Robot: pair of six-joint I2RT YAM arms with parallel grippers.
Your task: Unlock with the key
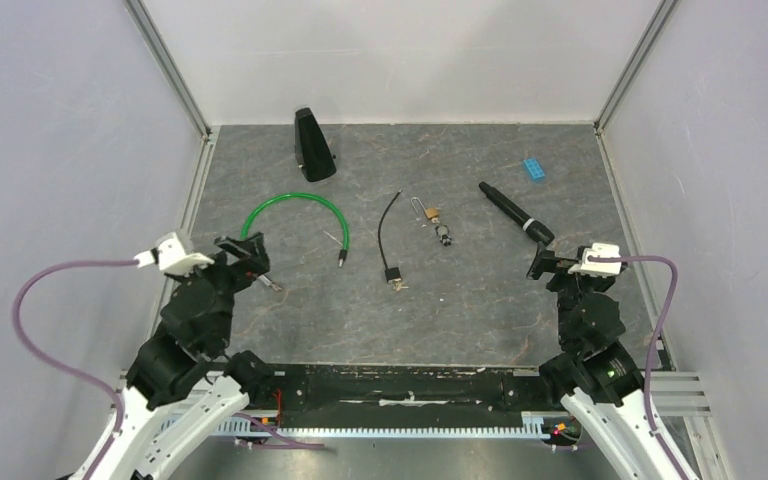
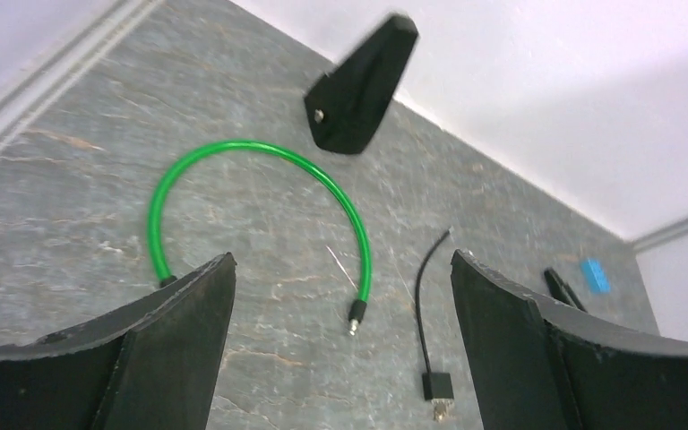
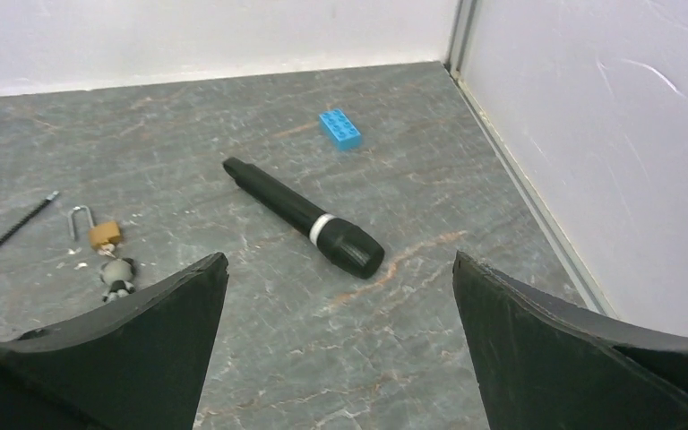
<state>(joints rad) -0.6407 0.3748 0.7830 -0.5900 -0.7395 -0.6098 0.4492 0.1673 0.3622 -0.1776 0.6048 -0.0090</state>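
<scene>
A small brass padlock (image 1: 430, 213) with its shackle up lies mid-table, and a key on a black-and-white charm (image 1: 444, 237) lies just below it. Both show in the right wrist view, the padlock (image 3: 103, 234) and the charm (image 3: 118, 274) at the far left. A black cable lock (image 1: 392, 273) with a key in its body lies left of them and shows in the left wrist view (image 2: 438, 387). A green cable lock (image 1: 295, 203) curves at the left (image 2: 260, 152). My left gripper (image 1: 250, 256) (image 2: 340, 260) and right gripper (image 1: 550, 262) (image 3: 340, 260) are both open and empty, above the table.
A black cylinder with a white band (image 1: 515, 213) (image 3: 305, 218) lies right of the padlock. A blue brick (image 1: 533, 168) (image 3: 339, 128) sits at the back right. A black wedge (image 1: 312, 146) (image 2: 361, 85) stands at the back. Walls close in on three sides.
</scene>
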